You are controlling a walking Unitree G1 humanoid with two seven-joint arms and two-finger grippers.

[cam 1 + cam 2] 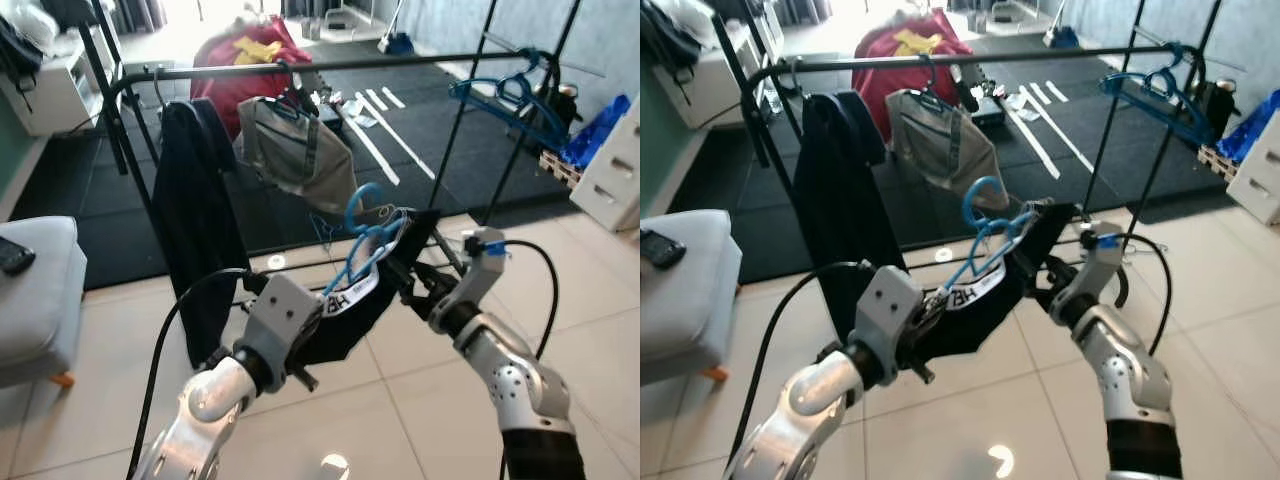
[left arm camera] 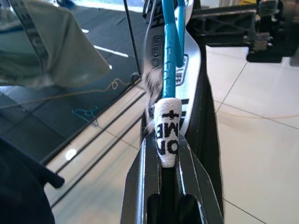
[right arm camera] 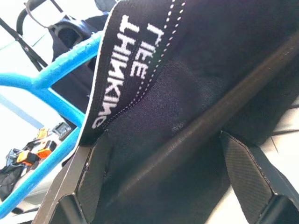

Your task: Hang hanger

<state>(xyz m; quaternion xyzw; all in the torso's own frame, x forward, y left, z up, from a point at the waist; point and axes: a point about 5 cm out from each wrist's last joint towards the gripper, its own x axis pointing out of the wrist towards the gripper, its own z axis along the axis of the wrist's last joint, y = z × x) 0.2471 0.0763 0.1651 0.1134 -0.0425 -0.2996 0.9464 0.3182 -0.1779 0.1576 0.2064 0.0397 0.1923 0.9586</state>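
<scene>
You've got the blue hanger point(image 1: 362, 240) with the black garment point(image 1: 345, 320) on it held up between both arms, well below and in front of the clothes rail point(image 1: 330, 65), so nothing is hung yet. Left gripper point(image 2: 167, 158) sits nearest you, below the rail's left half, its fingers pinched together on the garment's white printed label and collar right at the hanger bar. Right gripper point(image 1: 405, 272) is just beyond, below the rail's middle, jaws spread either side of a fold of the black cloth; I can't tell if they actually bite. The hook points up, toward the rail but well short of it. Left to do: lift and reach forward, drop the hook over the rail, probably in the free stretch between the grey garment point(image 1: 295, 150) and the empty blue hangers point(image 1: 510, 100) at the rail's right end, then let go. A dark jacket point(image 1: 195, 220) hangs at the rail's left end.
</scene>
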